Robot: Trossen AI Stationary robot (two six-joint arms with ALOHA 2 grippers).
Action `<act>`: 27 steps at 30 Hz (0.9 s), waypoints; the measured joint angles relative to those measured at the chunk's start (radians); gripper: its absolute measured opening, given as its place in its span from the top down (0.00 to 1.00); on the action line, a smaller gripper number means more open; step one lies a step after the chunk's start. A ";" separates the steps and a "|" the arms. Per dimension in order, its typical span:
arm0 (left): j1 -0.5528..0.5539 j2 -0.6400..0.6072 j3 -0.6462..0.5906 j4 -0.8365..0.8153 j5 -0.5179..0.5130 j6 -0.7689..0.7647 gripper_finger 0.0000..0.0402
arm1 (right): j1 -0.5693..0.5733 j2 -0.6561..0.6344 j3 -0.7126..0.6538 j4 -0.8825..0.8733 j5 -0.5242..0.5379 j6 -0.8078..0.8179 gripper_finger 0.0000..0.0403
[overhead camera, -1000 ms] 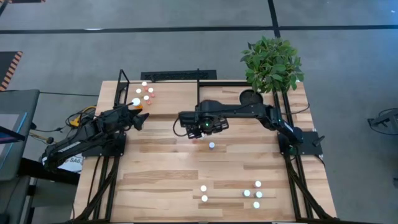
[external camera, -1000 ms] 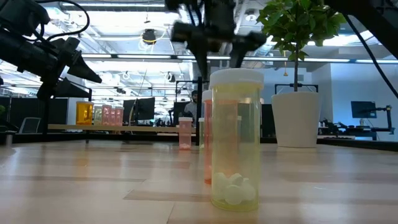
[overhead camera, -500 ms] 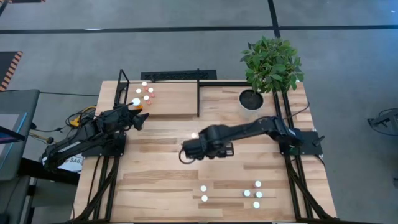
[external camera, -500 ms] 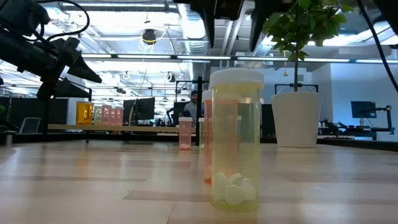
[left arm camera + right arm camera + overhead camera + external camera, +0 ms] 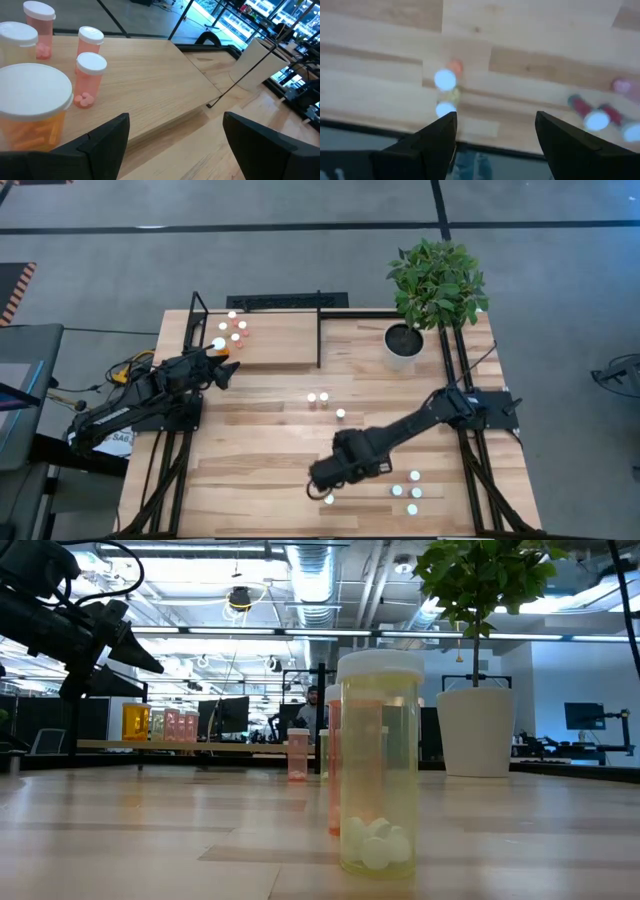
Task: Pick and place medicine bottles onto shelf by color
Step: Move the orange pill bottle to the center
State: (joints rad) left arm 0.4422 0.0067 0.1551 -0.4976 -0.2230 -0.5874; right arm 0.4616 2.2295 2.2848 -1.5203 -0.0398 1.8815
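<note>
High view first: taking the shelf [image 5: 275, 340] as the fixed mark, the bottles farthest from it sit along the near edge of the worktop [image 5: 250, 470]. There I count a pair [image 5: 327, 498] and, a little to one side, a cluster of four [image 5: 412, 492], all well apart from the shelf and not yet sorted. The right end effector [image 5: 322, 489] hangs right over the pair with its fingers spread wide and nothing between them, so I judge it is lining up a pick rather than carrying one.

Closer to the shelf, three more bottles [image 5: 322, 397] stand loose in the middle of the worktop, just short of the shelf's front edge. They count as undone too.

On the shelf itself, at its left end, a small group [image 5: 236, 331] is already placed: pinkish and orange bottles with white caps, which the left wrist view shows standing upright together. That looks like one colour group under way. The left end effector [image 5: 222, 372] waits beside that end of the shelf, fingers parted and empty.

At the worktop's far right corner stands a potted plant [image 5: 436, 285], no part of the job.

By my reckoning well under half is done: roughly four or five bottles shelved, about nine left on the worktop.
</note>
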 joint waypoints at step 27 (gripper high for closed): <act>0.000 0.000 0.000 0.000 0.000 0.000 0.23 | -0.060 0.206 0.002 0.277 -0.143 -0.005 0.21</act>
State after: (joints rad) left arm 0.4421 0.0063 0.1553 -0.4976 -0.2230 -0.5873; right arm 0.4017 2.4355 2.2867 -1.2434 -0.1825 1.8767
